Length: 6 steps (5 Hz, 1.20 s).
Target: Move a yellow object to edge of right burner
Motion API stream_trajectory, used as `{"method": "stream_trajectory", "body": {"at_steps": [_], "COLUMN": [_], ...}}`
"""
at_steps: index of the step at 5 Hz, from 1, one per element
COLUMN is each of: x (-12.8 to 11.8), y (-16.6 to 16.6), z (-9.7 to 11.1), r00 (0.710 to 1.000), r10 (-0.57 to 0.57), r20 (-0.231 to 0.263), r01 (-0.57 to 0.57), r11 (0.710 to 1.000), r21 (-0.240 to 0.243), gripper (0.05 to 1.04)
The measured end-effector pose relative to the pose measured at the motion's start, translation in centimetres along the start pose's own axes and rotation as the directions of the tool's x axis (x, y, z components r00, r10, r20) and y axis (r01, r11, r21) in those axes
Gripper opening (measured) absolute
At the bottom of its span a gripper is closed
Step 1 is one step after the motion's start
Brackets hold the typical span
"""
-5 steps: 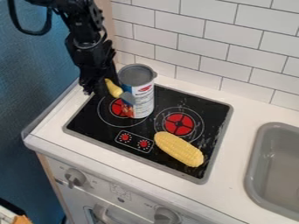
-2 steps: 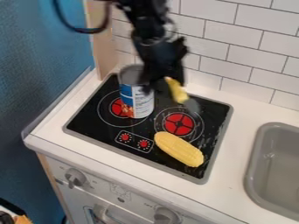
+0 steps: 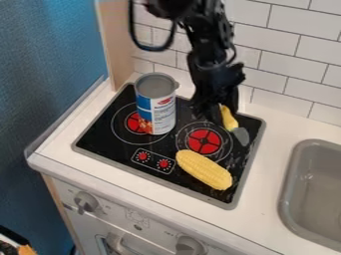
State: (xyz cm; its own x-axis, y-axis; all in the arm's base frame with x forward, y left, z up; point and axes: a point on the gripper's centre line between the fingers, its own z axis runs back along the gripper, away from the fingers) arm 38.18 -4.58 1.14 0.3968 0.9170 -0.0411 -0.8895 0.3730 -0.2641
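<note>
Obs: gripper w/ yellow tool has crossed from L side of stovetop, past the can, to the back R of R burner. Fingers: closed in on the tool, approx. at its yellow part; it has travelled w/ the arm over both earlier frames, so grip looks OK. Tool's grey end sticks out fwd & down, now just beyond the burner's outer ring, nr stovetop's R border; contact w/ surface: can't tell. Corn is also yellow, unmoved, lying at front of same burner, one end by the ring. Can unmoved too, standing on L burner. Implication: sideways carry prob. mostly done, tool approx. over target edge; est. remaining = small position fix, lower, release, back off. Next move needs a gentle descent, tool kept clear of corn. Risks: letting go too high -> tool may tip or slide off ring; hard-looking handle might roll a bit on smooth top.
</note>
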Motion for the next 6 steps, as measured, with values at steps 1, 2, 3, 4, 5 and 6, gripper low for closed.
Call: {"method": "stream_trajectory", "body": {"at_steps": [1, 2, 3, 4, 5, 6], "x": [0.6, 0.9, 1.3, 1.7, 2.0, 2.0], "y": [-1.0, -1.8, -2.4, -2.9, -2.7, -2.4], "z": [-1.4, -4.1, -5.7, -5.8, -5.7, -5.8], "r00": [1.0, 1.0, 0.999, 1.0, 1.0, 1.0], "r10": [0.0, -0.006, 0.006, 0.004, 0.005, 0.013], "r20": [0.012, -0.024, -0.039, -0.025, -0.01, -0.007], "r01": [0.0, 0.007, -0.003, -0.002, -0.004, -0.013], "r11": [1.0, 0.999, 0.998, 0.998, 0.997, 0.996], "r21": [0.003, 0.041, 0.06, 0.056, 0.079, 0.086], "gripper": [0.433, 0.433, 0.433, 0.481, 0.786, 0.999]}}
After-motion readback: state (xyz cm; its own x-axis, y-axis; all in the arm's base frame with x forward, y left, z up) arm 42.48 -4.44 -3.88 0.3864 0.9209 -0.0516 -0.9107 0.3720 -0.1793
